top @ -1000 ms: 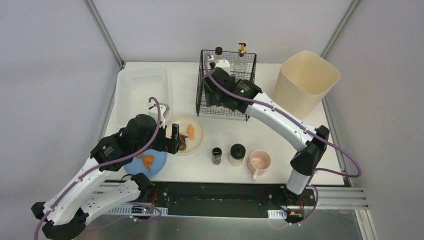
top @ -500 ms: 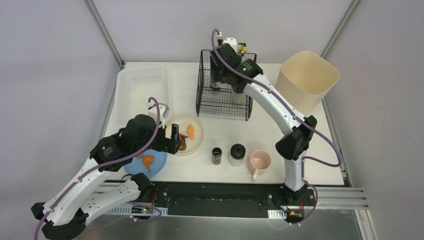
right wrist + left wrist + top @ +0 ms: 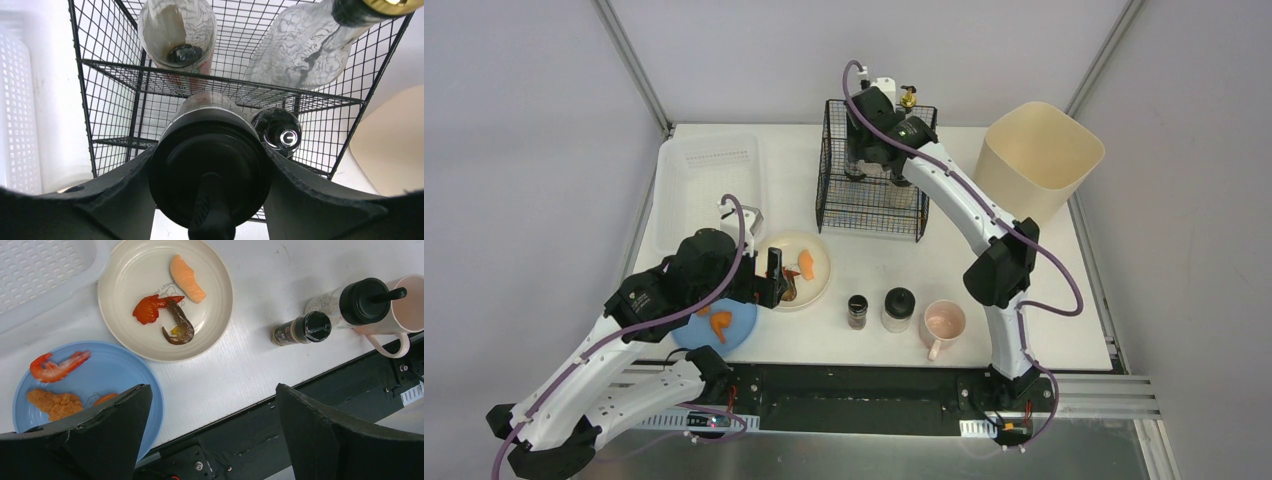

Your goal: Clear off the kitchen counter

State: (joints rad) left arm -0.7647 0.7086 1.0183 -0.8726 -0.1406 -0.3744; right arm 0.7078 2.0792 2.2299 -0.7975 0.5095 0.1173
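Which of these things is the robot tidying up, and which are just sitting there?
Part of the job: kitchen counter; black-capped bottle in the right gripper, over the wire basket; cream plate; blue plate; pepper shaker; salt shaker; pink mug.
Just sitting there, probably: white tray; beige bin; bottles already in the basket.

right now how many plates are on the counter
2. A cream plate sits beside the white tray; a blue plate lies at the near edge just left of it, partly covered by the left arm. Another could hide under the arms.
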